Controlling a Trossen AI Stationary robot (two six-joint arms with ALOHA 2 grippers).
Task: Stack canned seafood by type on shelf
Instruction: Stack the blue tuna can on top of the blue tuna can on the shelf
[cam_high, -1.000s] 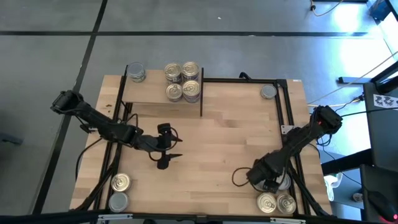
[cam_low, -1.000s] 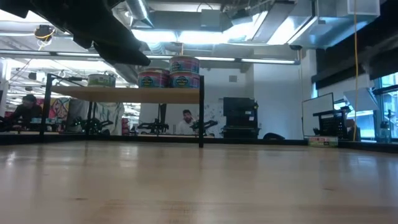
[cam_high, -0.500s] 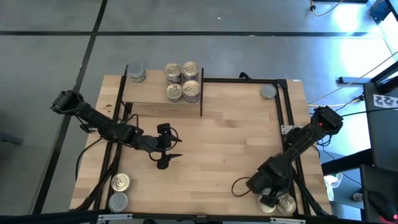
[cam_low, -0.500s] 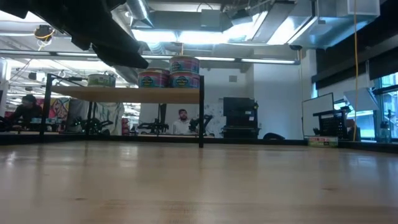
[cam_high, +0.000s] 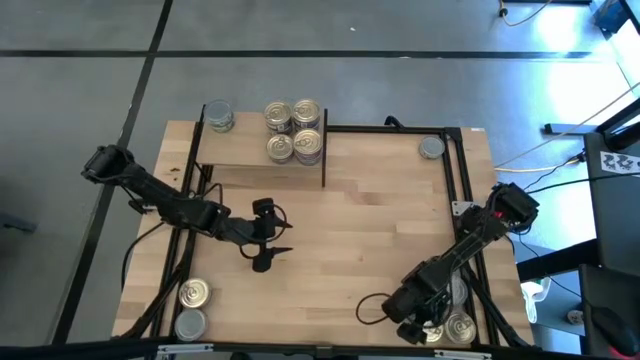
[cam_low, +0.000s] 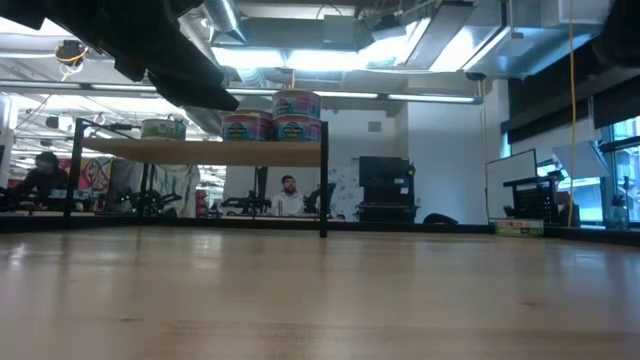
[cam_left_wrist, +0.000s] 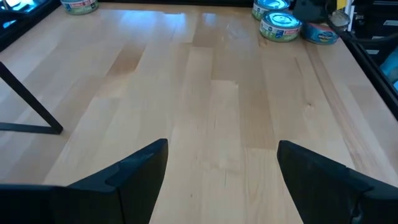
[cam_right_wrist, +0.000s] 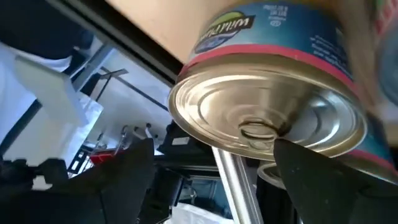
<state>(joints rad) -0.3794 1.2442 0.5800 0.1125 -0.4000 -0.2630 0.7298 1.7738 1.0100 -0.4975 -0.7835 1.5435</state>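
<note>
The tin I'm after (cam_right_wrist: 267, 118) is the gold pull-tab one filling the right wrist view. It's in the small cluster of tins at the table corner diagonally farthest from the shelf (cam_high: 235, 155), on the opposite side and the opposite end of the table. The right gripper (cam_high: 422, 322) hangs right over that cluster, its fingers (cam_right_wrist: 127, 180) spread but not yet around the tin. The tin's top faces the camera and sits just ahead of the tips, and I see no clamp on it yet. It's short and round with no long axis to line up, so I judge the move needs a shift right to centre on the tin, then a push forward until the wall is between the pads, then a squeeze. A neighbour tin (cam_high: 461, 327) sits just beside it, so the outer finger could nudge that one. The right arm is clearly the nearer one. The left gripper (cam_left_wrist: 222, 148) hovers over bare tabletop just off the shelf's front edge, released and holding nothing, well away from that corner. On the shelf, gold-topped tins (cam_high: 293, 130) are bunched at the end nearer the table's middle, with a grey-topped tin (cam_high: 218, 115) alone at the other end. So this gold one should go to the bunched end, a long carry across the table. Two more tins (cam_high: 191, 308) wait straight out from the shelf's front, at the table's near edge.
</note>
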